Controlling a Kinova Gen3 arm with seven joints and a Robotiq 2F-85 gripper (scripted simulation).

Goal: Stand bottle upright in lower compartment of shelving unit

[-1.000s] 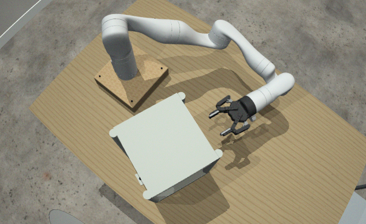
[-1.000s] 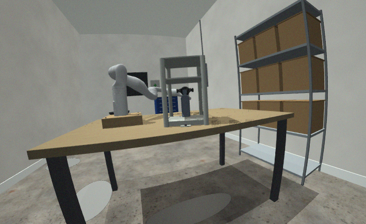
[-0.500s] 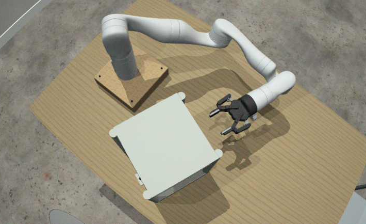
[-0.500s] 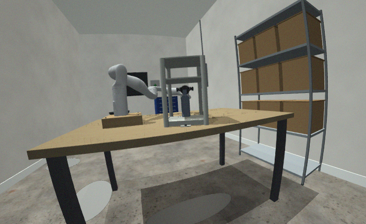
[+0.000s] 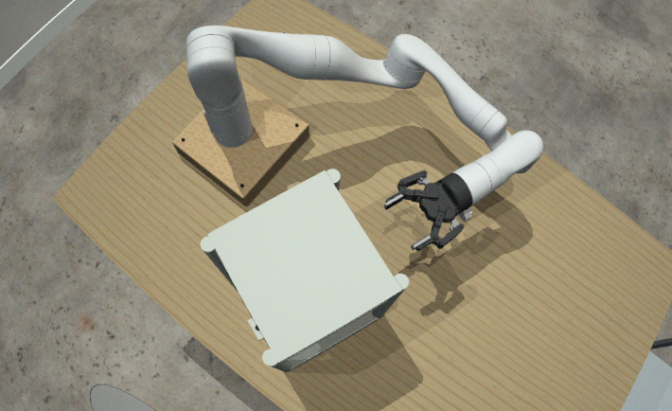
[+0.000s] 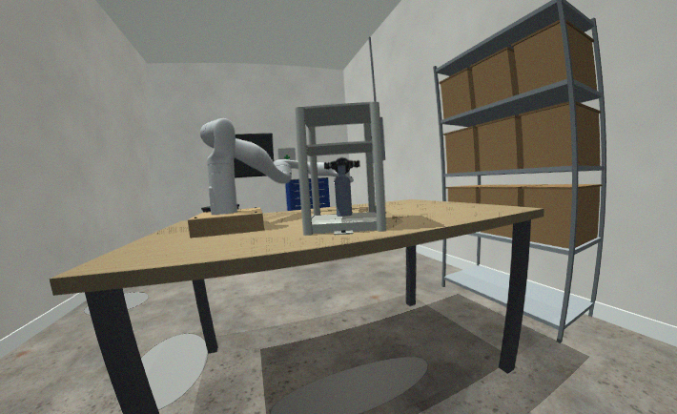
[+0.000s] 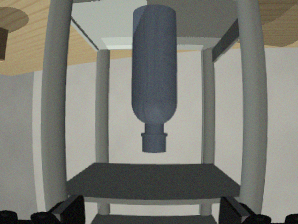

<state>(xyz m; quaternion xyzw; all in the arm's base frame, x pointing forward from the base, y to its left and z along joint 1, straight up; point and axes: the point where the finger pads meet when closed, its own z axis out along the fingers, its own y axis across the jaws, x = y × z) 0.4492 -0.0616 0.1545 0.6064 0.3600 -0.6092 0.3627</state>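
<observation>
The small grey-green shelving unit (image 5: 303,265) stands on the wooden table; it also shows in the exterior view (image 6: 341,169). The dark grey-blue bottle (image 6: 342,193) stands upright, cap up, on the floor of its lower compartment. The wrist view is upside down, so the bottle (image 7: 154,76) appears there with its cap pointing down in the picture and its base against the compartment floor. My gripper (image 5: 401,224) (image 6: 342,164) is open and empty, a short way back from the unit's side and level with the bottle's top. From above, the unit's top hides the bottle.
The arm's wooden base block (image 5: 241,142) sits behind the unit. A tall metal rack with cardboard boxes (image 6: 521,128) stands off the table at the right wall. The unit's corner posts (image 7: 63,96) frame the compartment opening.
</observation>
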